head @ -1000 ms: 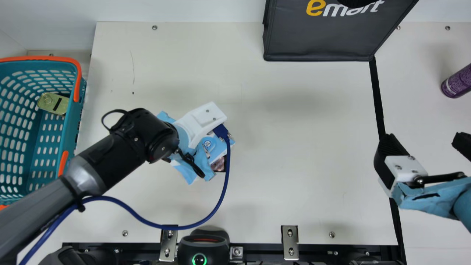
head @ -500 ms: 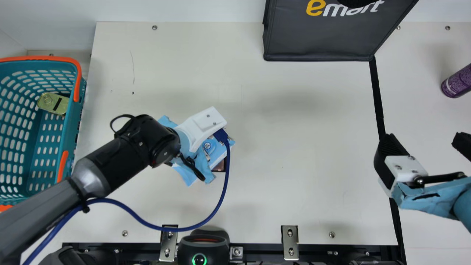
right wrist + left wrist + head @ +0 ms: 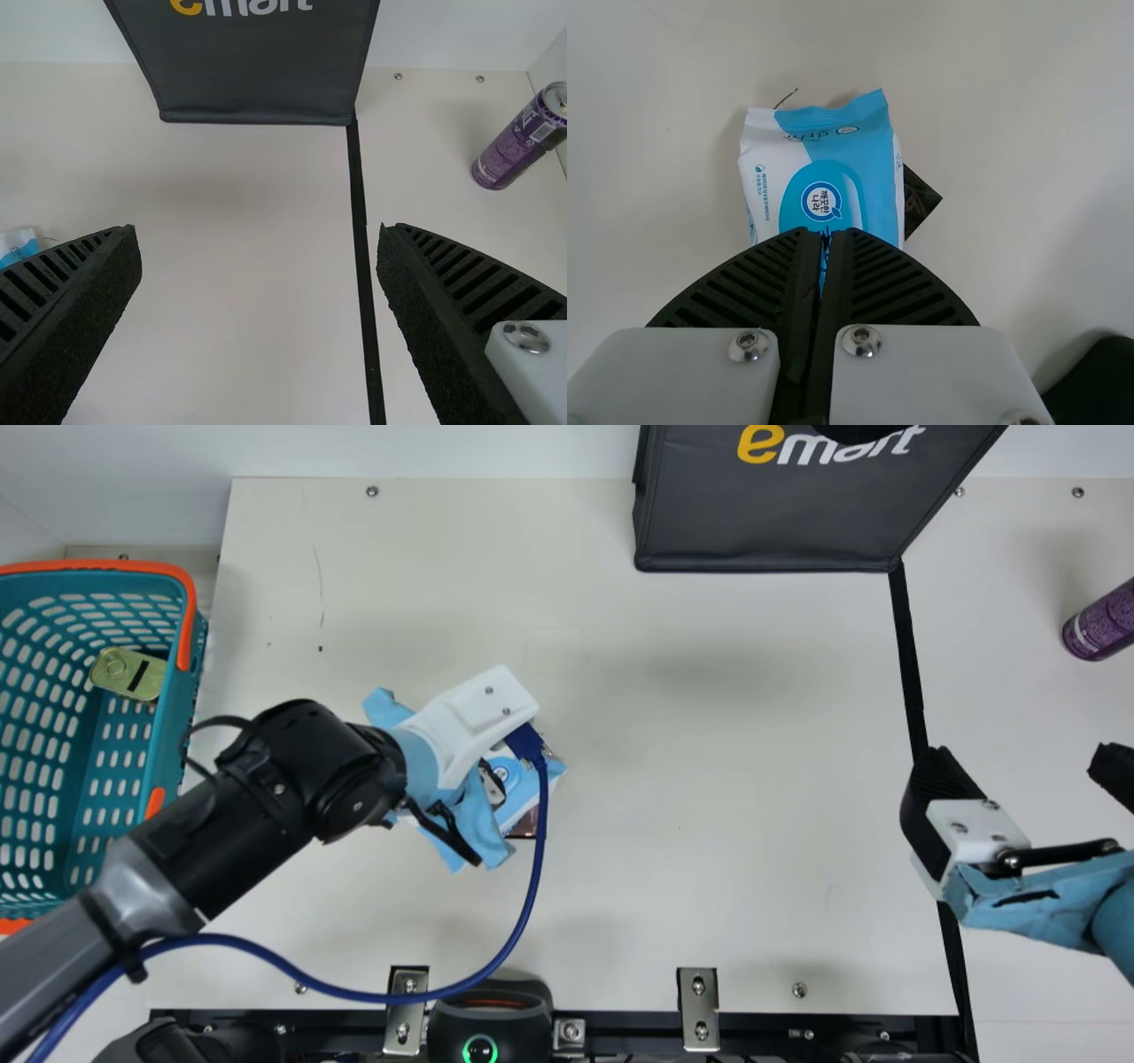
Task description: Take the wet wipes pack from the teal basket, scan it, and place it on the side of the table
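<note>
Cream worktop (image 3: 709, 735), and on it sits the wet wipes pack (image 3: 530, 786), right below the left claw (image 3: 483, 713), ribbed fingers (image 3: 757, 283) drawn together; well apart, the right claw (image 3: 1026, 766) hangs spread wide!

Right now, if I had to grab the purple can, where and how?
I'd grip the purple can around mid-body, coming in level from the table's middle with the right gripper open. It stands upright and its round sides suit opposing fingers; the white wall looks close beyond it.
</note>
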